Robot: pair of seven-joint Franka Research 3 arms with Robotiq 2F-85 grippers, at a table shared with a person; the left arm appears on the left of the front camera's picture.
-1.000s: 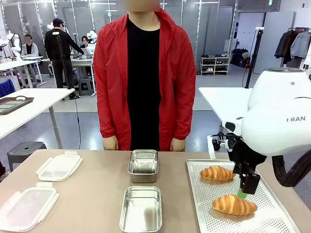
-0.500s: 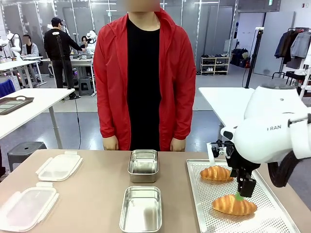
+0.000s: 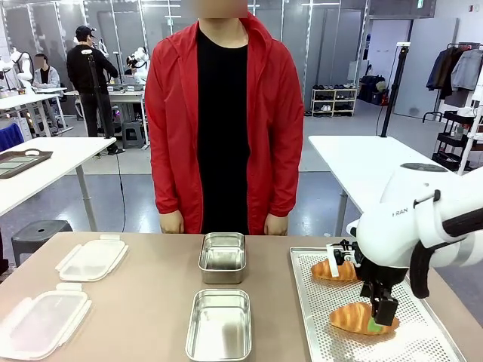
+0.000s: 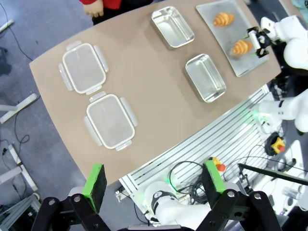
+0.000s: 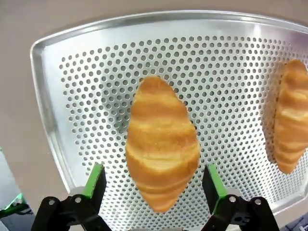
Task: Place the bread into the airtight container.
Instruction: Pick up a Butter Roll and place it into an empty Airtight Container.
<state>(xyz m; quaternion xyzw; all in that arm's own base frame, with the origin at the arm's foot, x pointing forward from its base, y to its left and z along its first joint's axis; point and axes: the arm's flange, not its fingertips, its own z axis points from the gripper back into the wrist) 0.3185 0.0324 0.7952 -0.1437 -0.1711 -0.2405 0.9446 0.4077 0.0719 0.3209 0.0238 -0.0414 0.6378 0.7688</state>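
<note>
Two croissants lie on a perforated metal tray at the right. My right gripper hangs open right over the near croissant; in the right wrist view that croissant lies between my green pads, apart from both. The far croissant is partly behind the arm and sits at the right edge as the second croissant. Two open steel containers stand mid-table, near and far. My left gripper is open high above the table with nothing in it.
Two clear plastic lids lie at the table's left. A person in a red jacket stands at the far side, hands resting at the table edge.
My right arm has dropped toward the tray, bringing the open gripper from above the near croissant down around it. Nothing else has moved.
</note>
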